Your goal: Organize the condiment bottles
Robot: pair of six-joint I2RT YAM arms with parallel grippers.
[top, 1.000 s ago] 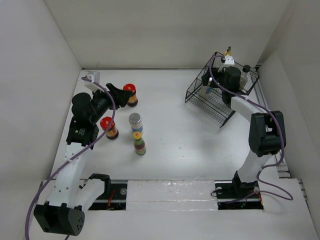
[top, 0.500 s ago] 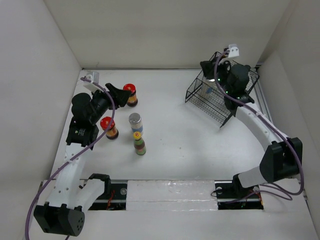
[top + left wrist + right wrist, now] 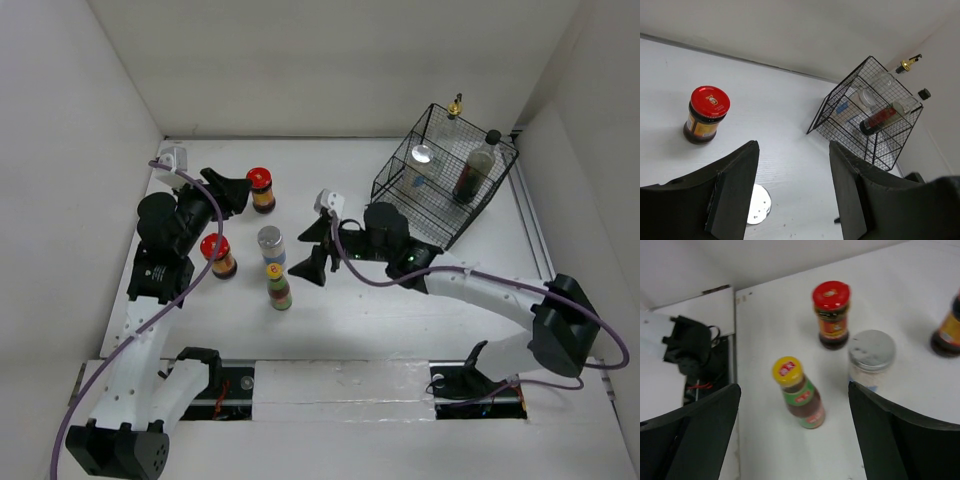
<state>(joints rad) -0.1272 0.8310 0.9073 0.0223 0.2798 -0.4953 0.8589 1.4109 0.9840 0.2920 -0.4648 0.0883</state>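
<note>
Two red-capped dark jars, a silver-lidded jar and the yellow-capped green bottle stand left of centre. My left gripper is open and empty just left of the far red-capped jar. My right gripper is open and empty, just right of the yellow-capped bottle and the silver-lidded jar. The black wire basket holds the second silver-lidded jar, the red-labelled dark bottle and the gold-topped bottle.
White walls close in the table at the left, back and right. The basket stands tilted at the back right. The arm bases and cables lie along the near edge.
My right arm has swung from the basket down to the middle of the table and now faces the yellow-capped bottle. The left arm has shifted only slightly.
</note>
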